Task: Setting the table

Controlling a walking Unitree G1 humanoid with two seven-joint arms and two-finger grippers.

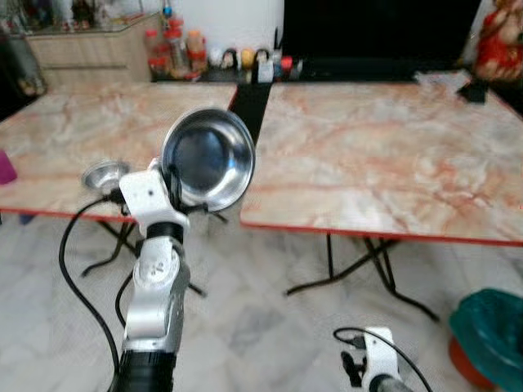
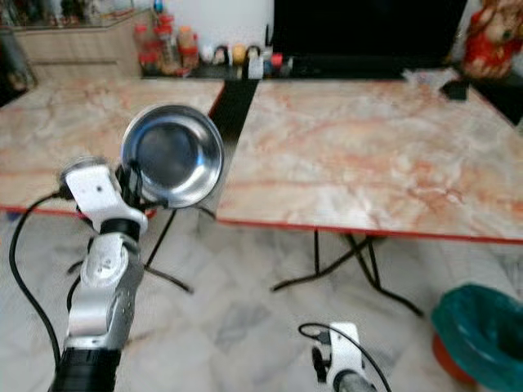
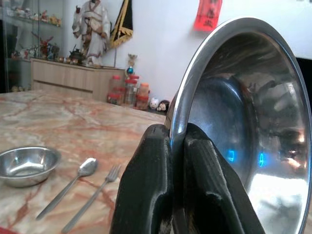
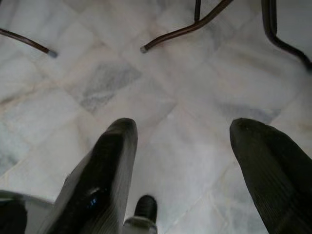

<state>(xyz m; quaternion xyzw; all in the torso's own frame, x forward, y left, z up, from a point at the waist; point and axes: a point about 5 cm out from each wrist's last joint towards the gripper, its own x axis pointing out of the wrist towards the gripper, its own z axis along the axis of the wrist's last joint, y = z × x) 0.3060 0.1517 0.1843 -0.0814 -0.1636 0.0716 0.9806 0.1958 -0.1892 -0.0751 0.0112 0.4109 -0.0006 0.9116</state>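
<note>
The left end effector [image 3: 170,195] is clenched on the rim of a steel bowl [image 1: 208,157], held tilted in the air over the near edge of the left table [image 1: 73,131]. The bowl looks light, stiff and slippery, so the thin rim is the natural hold. The right end effector [image 4: 195,165] hangs spread apart over the floor [image 4: 161,83].

Two tables side by side, gap between: left table [image 1: 73,131], right table [image 1: 384,155]. Left end effector [image 3: 170,195] holds big bowl [image 1: 208,157] by rim, up on edge, in front of gap. Small bowl [image 3: 27,165] on left table; spoon [image 3: 68,187] beside it, fork [image 3: 92,195] beside spoon. Jars [image 1: 176,53] behind tables. Right end effector [image 4: 183,170] low, above floor [image 4: 161,92]. Bin [image 1: 490,335] on floor, right, in front of right table.
</note>
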